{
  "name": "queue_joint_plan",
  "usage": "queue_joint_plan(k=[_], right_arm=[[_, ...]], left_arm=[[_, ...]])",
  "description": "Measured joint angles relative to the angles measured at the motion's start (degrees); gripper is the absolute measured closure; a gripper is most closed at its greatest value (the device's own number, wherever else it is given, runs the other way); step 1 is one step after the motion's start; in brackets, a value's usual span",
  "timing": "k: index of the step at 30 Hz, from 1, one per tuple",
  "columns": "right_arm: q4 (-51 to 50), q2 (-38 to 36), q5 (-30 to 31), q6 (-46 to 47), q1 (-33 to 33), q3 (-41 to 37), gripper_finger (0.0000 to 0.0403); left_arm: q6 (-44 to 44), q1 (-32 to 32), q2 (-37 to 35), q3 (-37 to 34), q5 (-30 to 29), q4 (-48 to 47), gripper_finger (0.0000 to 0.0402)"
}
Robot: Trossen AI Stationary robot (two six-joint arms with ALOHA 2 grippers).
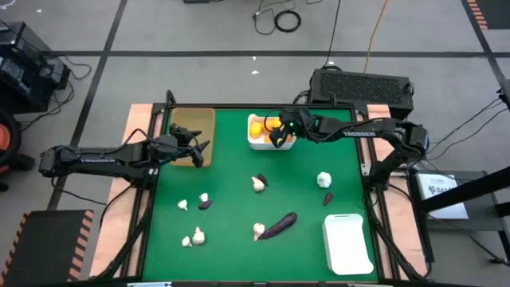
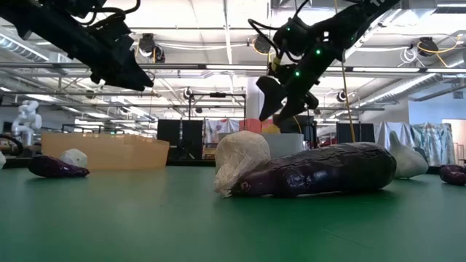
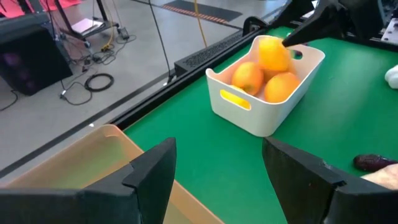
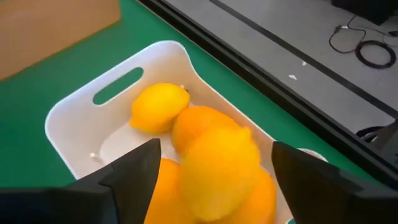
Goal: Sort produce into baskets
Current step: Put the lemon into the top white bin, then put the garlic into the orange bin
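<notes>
My right gripper is open above the white bin at the table's far middle. Its fingers stand on either side of an orange-yellow fruit that lies on top of the other fruits in the bin, with a gap on each side. My left gripper is open and empty over the near right corner of the tan tray. The long eggplant, garlic bulbs and small purple pieces lie on the green table.
A second white bin stands at the near right corner. More garlic bulbs and a purple piece lie at the near left. A black box sits beyond the far edge. In the low view the eggplant lies close to the camera.
</notes>
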Motion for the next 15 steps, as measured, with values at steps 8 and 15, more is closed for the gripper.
queue_joint_plan(k=[8,15], right_arm=[[-3.3,-2.7,-1.4,0.1,0.3,3.2,0.009],[-10.9,-2.7,-4.0,2.1,2.9,11.6,0.009]], left_arm=[[0.0,0.0,0.0,0.0,0.0,0.0,0.0155],[0.0,0.0,0.0,0.0,0.0,0.1,0.0155]])
